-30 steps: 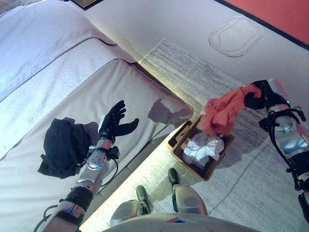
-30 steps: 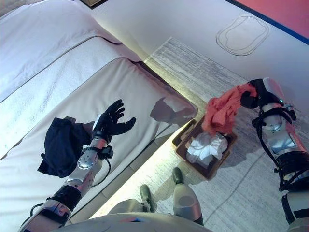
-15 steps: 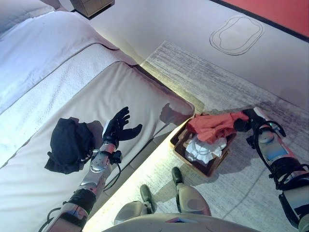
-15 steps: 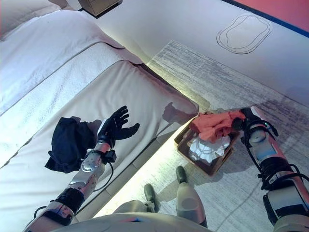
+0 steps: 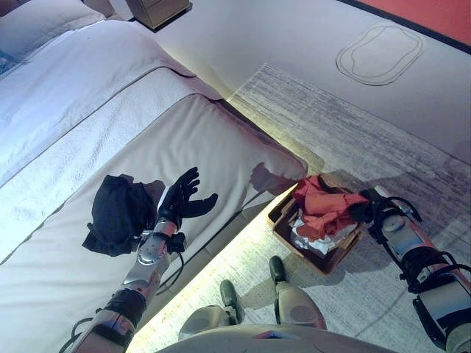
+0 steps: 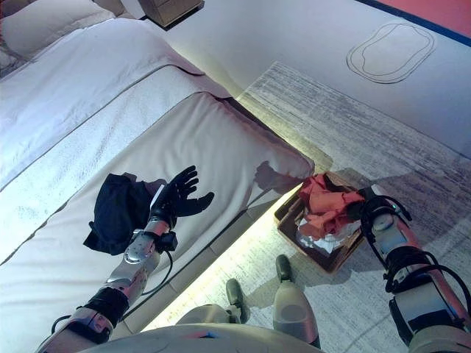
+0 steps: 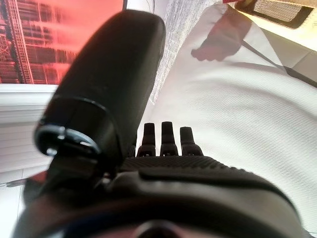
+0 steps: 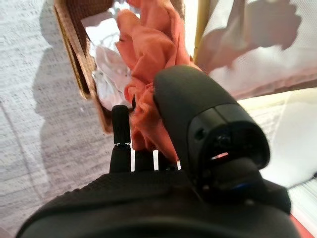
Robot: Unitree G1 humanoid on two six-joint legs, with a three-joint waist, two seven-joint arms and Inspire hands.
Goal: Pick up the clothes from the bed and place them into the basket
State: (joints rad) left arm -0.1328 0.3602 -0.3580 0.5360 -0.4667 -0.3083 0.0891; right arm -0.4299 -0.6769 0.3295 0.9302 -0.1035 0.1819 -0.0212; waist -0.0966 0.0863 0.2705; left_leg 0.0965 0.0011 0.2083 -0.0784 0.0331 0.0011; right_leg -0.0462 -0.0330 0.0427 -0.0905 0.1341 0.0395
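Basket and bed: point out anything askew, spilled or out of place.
Nothing is spilled. The orange garment lies heaped across the basket, on white clothes, one end at the rim still pinched in the right hand. A dark garment remains crumpled on the bed beside the open left hand.

A grey rug (image 5: 383,140) with thin stripes on the floor, beside the long bench cushion (image 5: 221,158). Past the rug, pale smooth floor with an oval outline (image 5: 379,53) drawn on it. A red strip (image 5: 441,18) along the far edge of the floor. A brown wooden cabinet (image 5: 158,9) up by the top corner, only partly showing.
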